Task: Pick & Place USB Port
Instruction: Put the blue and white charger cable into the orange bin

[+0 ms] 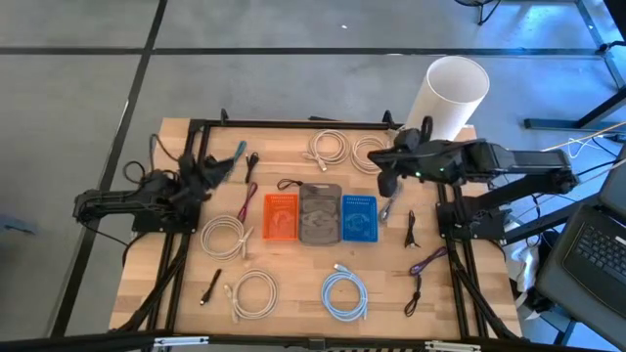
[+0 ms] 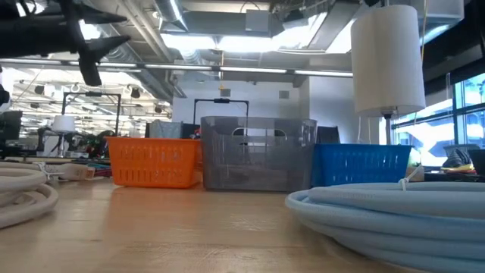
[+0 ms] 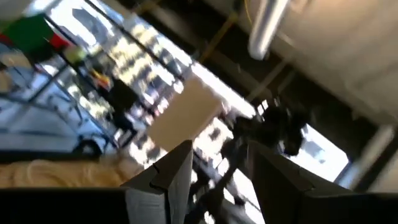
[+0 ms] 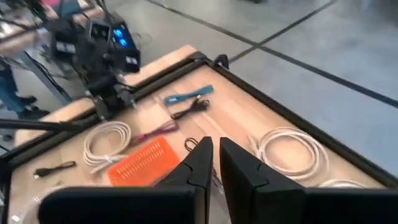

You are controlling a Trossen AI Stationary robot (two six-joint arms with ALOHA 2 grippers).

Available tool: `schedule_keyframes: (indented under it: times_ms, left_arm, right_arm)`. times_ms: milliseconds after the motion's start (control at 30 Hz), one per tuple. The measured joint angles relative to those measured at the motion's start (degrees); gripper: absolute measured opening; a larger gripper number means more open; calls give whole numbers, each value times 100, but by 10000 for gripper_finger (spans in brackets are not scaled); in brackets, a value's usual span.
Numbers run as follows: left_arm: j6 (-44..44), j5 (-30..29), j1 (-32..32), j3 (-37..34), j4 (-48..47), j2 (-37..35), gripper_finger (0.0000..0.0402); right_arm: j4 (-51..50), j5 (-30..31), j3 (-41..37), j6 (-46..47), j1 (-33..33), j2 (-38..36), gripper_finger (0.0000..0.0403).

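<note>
Three small baskets stand in a row mid-table: orange [image 1: 281,216], grey [image 1: 320,213] and blue [image 1: 359,217]. Coiled white cables [image 1: 328,147] and thin dark cables [image 1: 245,200] lie around them. A short cable with a silver end [image 1: 386,208] lies beside the blue basket. My right gripper [image 1: 386,183] hovers above that spot, right of the baskets, with its fingers shut [image 4: 215,163] and nothing visible between them. My left gripper [image 1: 217,168] is raised at the table's left and stands open [image 3: 217,177], its camera tilted up toward the room.
A tall white cylinder [image 1: 450,93] stands at the far right corner behind the right arm. A light blue coil [image 1: 344,295] and a white coil [image 1: 254,293] lie near the near edge. A teal-ended cable [image 1: 236,151] lies by the left gripper. Black frame rails [image 1: 293,124] border the table.
</note>
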Motion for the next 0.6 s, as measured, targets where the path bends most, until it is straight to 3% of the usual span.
schedule_keyframes:
  times_ms: [100,200,300,433,600]
  left_arm:
    - [154,-425,33,44,435,0,148]
    - [359,-443,99,370,30,73,147]
    - [792,-466,120,1153,-1202,455,141]
    - [1178,-947,121,2494,-2981,1482,129]
    - [583,-1680,216,4068,-5267,2987,119]
  right_arm:
    - [-482,362,366,-208,0,66,33]
    - [-811,802,616,-305,-1,40,33]
    - [-965,1040,763,-395,-49,-96,33]
    - [-967,1050,790,-604,-144,-287,33]
    - [-1110,1027,790,-619,-243,-455,33]
